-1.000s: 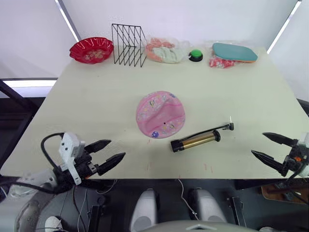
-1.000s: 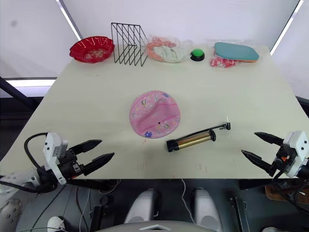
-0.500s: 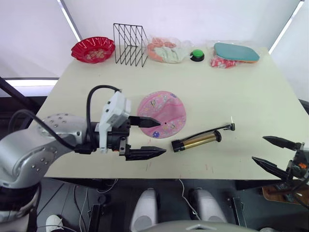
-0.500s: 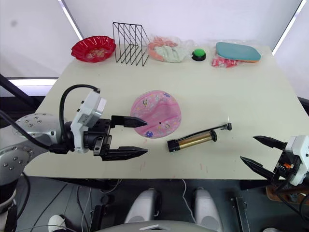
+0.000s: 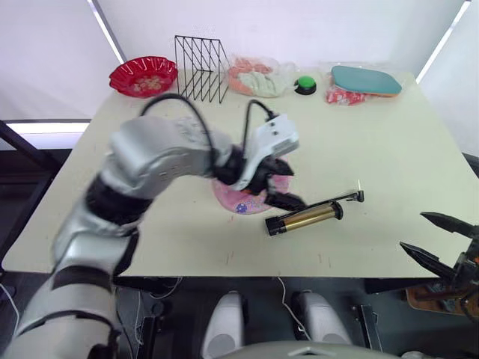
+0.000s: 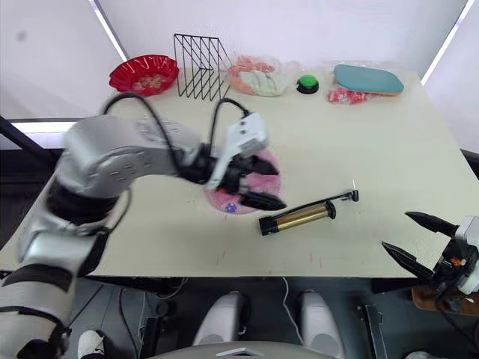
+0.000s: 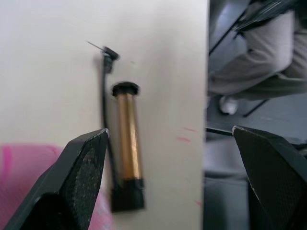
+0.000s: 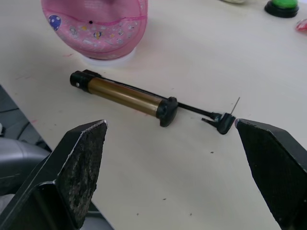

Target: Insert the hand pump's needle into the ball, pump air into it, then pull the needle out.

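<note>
The left gripper (image 5: 278, 185), fingers spread wide, hovers over the flattened pink ball (image 8: 96, 24) near the worktop's (image 5: 374, 142) middle, just beside the hand pump (image 5: 303, 218). The right gripper (image 6: 419, 239), fingers also apart and empty, hovers over the worktop's right side. A careless descent could knock the pump, swinging its hose and bending the needle (image 8: 235, 106).
</note>
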Motion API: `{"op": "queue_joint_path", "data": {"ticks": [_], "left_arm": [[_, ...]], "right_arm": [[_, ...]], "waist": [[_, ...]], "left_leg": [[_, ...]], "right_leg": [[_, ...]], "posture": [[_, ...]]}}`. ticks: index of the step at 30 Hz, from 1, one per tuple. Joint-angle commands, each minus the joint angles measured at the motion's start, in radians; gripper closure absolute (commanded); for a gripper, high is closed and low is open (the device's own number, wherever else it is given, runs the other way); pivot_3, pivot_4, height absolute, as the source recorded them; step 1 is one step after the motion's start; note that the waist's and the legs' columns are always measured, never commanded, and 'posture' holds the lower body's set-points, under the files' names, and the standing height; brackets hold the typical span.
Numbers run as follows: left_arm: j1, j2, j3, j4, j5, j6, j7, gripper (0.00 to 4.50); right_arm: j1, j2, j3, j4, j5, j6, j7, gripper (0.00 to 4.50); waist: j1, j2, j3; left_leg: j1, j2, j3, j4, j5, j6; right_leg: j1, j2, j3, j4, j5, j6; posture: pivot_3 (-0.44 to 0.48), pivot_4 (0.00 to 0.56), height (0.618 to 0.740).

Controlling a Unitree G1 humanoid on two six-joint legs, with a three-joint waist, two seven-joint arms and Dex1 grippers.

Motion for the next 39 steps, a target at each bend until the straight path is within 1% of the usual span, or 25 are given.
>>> {"op": "queue_joint_path", "data": {"ticks": [1, 2, 4, 5, 7, 9, 12, 15, 16, 20, 27, 30, 35, 39], "left_arm": [[-0.029, -0.067, -0.070, 0.077, 0.126, -0.089, 0.006, 0.10], [-0.031, -0.099, -0.087, 0.120, 0.162, -0.111, 0.015, 0.10], [-0.032, -0.126, -0.142, 0.179, 0.257, -0.181, 0.020, 0.10], [-0.028, -0.143, -0.145, 0.200, 0.274, -0.200, 0.008, 0.10], [-0.021, -0.174, -0.164, 0.240, 0.312, -0.236, -0.015, 0.60], [-0.019, -0.212, -0.177, 0.275, 0.339, -0.250, -0.029, 1.25], [-0.015, -0.235, -0.224, 0.316, 0.423, -0.300, -0.048, 2.62], [0.001, -0.282, -0.247, 0.375, 0.477, -0.321, -0.051, 2.62], [0.009, -0.314, -0.256, 0.408, 0.498, -0.326, -0.039, 2.62], [0.036, -0.391, -0.309, 0.491, 0.599, -0.376, -0.004, 2.62], [0.058, -0.496, -0.326, 0.679, 0.735, -0.491, 0.004, 2.62], [0.052, -0.532, -0.312, 0.764, 0.781, -0.546, 0.005, 2.62], [0.036, -0.584, -0.247, 0.861, 0.803, -0.575, -0.021, 2.62], [0.030, -0.600, -0.212, 0.886, 0.808, -0.568, -0.067, 2.62]], "right_arm": [[0.003, 0.013, -0.023, -0.013, 0.001, -0.018, -0.015, 0.00], [0.005, 0.018, -0.025, -0.017, 0.002, -0.017, -0.019, 0.00], [0.010, 0.026, -0.026, -0.022, 0.001, -0.017, -0.025, 0.00], [0.012, 0.028, -0.026, -0.022, 0.000, -0.017, -0.026, 0.00], [0.018, 0.035, -0.021, -0.024, -0.005, -0.021, -0.030, 0.00], [0.020, 0.042, -0.016, -0.025, -0.009, -0.025, -0.033, 0.00], [0.016, 0.047, -0.006, -0.027, -0.015, -0.027, -0.042, 0.00], [0.014, 0.057, 0.007, -0.030, -0.022, -0.031, -0.050, 0.00], [0.012, 0.062, 0.013, -0.031, -0.024, -0.034, -0.052, 0.00], [0.003, 0.070, 0.027, -0.037, -0.027, -0.035, -0.062, 0.00], [-0.003, 0.073, 0.038, -0.036, -0.033, -0.037, -0.068, 0.00], [-0.007, 0.074, 0.042, -0.040, -0.034, -0.036, -0.072, 0.00], [-0.002, 0.077, 0.041, -0.043, -0.034, -0.037, -0.076, 0.00], [0.013, 0.080, 0.034, -0.047, -0.032, -0.040, -0.076, 0.00]], "waist": [[-0.004, 0.000, 0.000], [-0.004, 0.000, 0.000], [-0.007, 0.000, 0.000], [-0.008, 0.000, 0.000], [-0.006, 0.000, 0.000], [-0.005, 0.000, 0.000], [-0.004, 0.000, 0.000], [-0.004, 0.000, 0.000], [-0.004, 0.000, 0.000], [-0.004, 0.000, 0.000], [-0.003, 0.000, 0.000], [-0.003, 0.000, -0.001], [-0.006, 0.001, -0.001], [-0.005, 0.001, -0.001]], "left_leg": [[0.000, 0.000, 0.000, 0.000, 0.000, 0.000], [-0.001, -0.001, 0.000, 0.000, 0.000, 0.000], [-0.001, -0.001, 0.000, 0.000, 0.000, 0.000], [-0.001, -0.002, 0.000, 0.000, 0.000, 0.000], [-0.001, -0.002, 0.000, -0.001, 0.000, 0.000], [-0.001, -0.002, 0.000, -0.001, 0.000, 0.000], [-0.001, -0.003, 0.000, 0.000, 0.000, 0.000], [-0.002, -0.004, 0.000, 0.000, 0.000, 0.001], [-0.002, -0.005, 0.000, 0.000, -0.001, 0.001], [-0.002, -0.006, 0.000, 0.000, -0.001, 0.002], [-0.003, -0.008, 0.000, 0.000, -0.002, 0.004], [-0.001, -0.008, 0.000, 0.001, -0.002, 0.004], [-0.001, -0.008, -0.001, 0.001, -0.002, 0.004], [-0.003, -0.009, -0.001, 0.001, -0.003, 0.005]], "right_leg": [[0.000, 0.000, 0.000, 0.000, 0.000, 0.000], [-0.001, 0.000, 0.001, 0.000, 0.000, 0.000], [-0.001, 0.000, 0.003, 0.000, -0.001, 0.001], [-0.001, 0.000, 0.004, 0.000, -0.001, 0.001], [-0.001, 0.000, 0.004, 0.000, -0.001, 0.001], [-0.001, 0.000, 0.004, 0.000, -0.001, 0.001], [-0.001, 0.000, 0.006, 0.000, -0.001, 0.002], [-0.001, 0.001, 0.009, 0.000, -0.002, 0.003], [-0.001, 0.001, 0.010, 0.000, -0.002, 0.004], [-0.001, 0.001, 0.012, 0.000, -0.003, 0.005], [-0.001, 0.001, 0.014, 0.000, -0.003, 0.006], [0.001, 0.001, 0.015, 0.000, -0.003, 0.006], [0.001, 0.002, 0.015, 0.000, -0.004, 0.006], [0.000, 0.002, 0.015, 0.000, -0.004, 0.006]], "posture": [[0.000, 0.150, 0.740], [0.000, 0.150, 0.740], [0.000, 0.150, 0.740], [0.000, 0.150, 0.740], [0.000, 0.150, 0.740], [0.000, 0.150, 0.740], [0.000, 0.150, 0.740], [0.000, 0.150, 0.740], [0.000, 0.150, 0.740], [0.000, 0.150, 0.740], [0.000, 0.150, 0.740], [0.000, 0.150, 0.740], [0.000, 0.150, 0.740], [0.000, 0.150, 0.740]]}}
